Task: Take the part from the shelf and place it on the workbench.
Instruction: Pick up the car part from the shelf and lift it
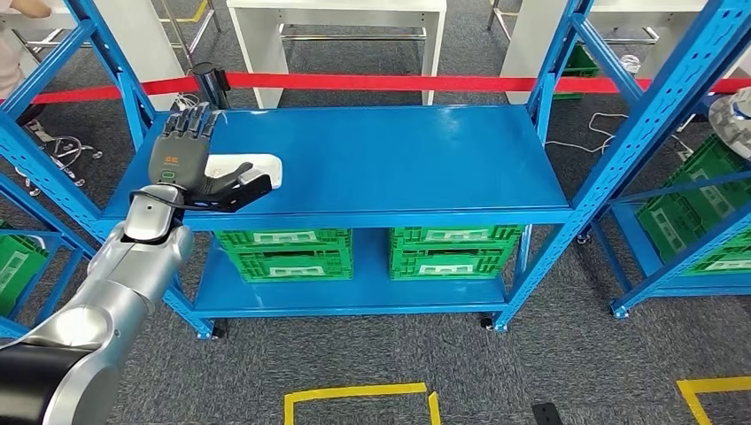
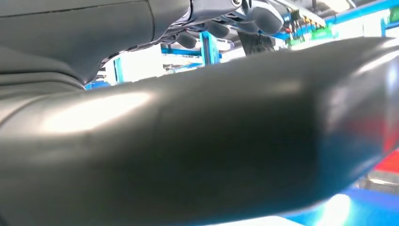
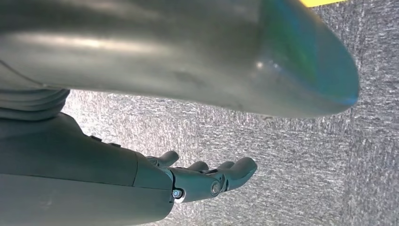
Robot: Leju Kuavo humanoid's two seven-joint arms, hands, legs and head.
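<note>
White part [image 1: 257, 166] lying flat on blue shelf [image 1: 398, 159] top, near left edge, partly under left hand [image 1: 190, 168], fingers spread above, thumb alongside, grasping nothing. 4 green crates [image 1: 283, 251] below. Right wrist view: right hand [image 3: 207, 176] loose, empty, over grey carpet [image 3: 306, 165].

Grey carpet floor [image 1: 372, 363] with yellow tape marks [image 1: 359, 394], white tables [image 1: 336, 27] behind a red barrier tape [image 1: 398, 83].
</note>
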